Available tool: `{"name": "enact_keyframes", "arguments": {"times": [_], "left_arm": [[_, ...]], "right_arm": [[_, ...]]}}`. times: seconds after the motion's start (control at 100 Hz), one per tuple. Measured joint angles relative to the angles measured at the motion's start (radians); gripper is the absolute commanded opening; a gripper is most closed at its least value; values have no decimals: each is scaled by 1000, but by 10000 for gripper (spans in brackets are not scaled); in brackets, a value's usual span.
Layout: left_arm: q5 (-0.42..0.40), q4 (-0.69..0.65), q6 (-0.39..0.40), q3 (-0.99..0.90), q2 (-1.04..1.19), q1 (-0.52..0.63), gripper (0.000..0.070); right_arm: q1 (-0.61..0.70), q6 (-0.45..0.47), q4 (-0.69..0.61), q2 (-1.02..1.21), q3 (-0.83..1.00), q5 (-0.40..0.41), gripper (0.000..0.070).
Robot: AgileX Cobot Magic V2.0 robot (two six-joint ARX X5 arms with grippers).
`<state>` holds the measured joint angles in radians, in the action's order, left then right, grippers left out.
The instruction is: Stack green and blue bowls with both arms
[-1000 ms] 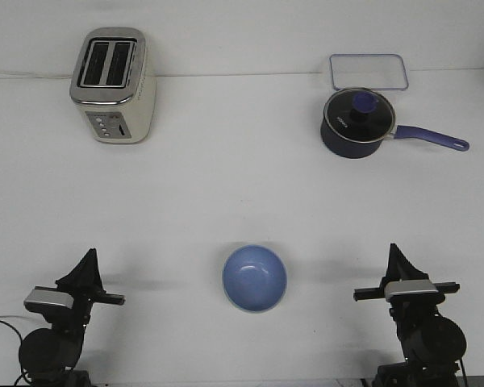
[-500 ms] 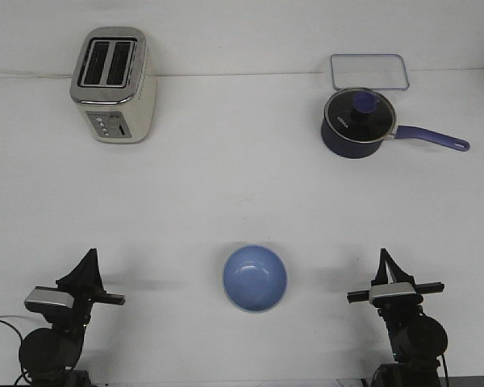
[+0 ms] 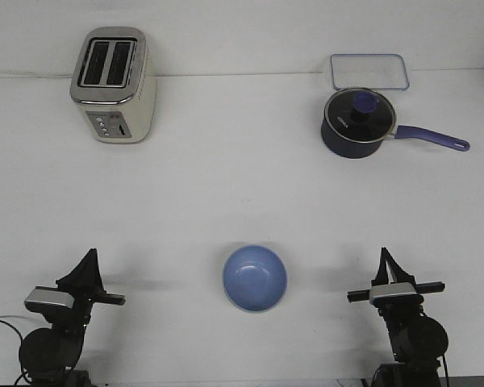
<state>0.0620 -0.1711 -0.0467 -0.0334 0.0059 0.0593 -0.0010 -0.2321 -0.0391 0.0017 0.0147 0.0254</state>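
The light blue bowl [image 3: 255,277] stands upright on the white table [image 3: 242,193] at the front centre. No green bowl shows in the front view. My left gripper [image 3: 89,256] is at the front left, well to the left of the bowl, with its fingers together in a point and empty. My right gripper [image 3: 383,256] is at the front right, well to the right of the bowl, also closed to a point and empty. Neither gripper touches the bowl.
A cream and silver toaster [image 3: 113,86] stands at the back left. A dark navy saucepan [image 3: 356,122] with a lid and a long handle pointing right stands at the back right. A clear rectangular lid [image 3: 369,70] lies behind the saucepan.
My right arm has shifted a little to the left and turned, then stayed still over the last half second. The left arm and the blue bowl have not moved.
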Motion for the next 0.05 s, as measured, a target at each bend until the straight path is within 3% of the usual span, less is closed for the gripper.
{"name": "enact_keyframes", "arguments": {"times": [0.05], "left_arm": [[0,0,0,0,0,0,14]], "right_arm": [[0,0,0,0,0,0,0]]}}
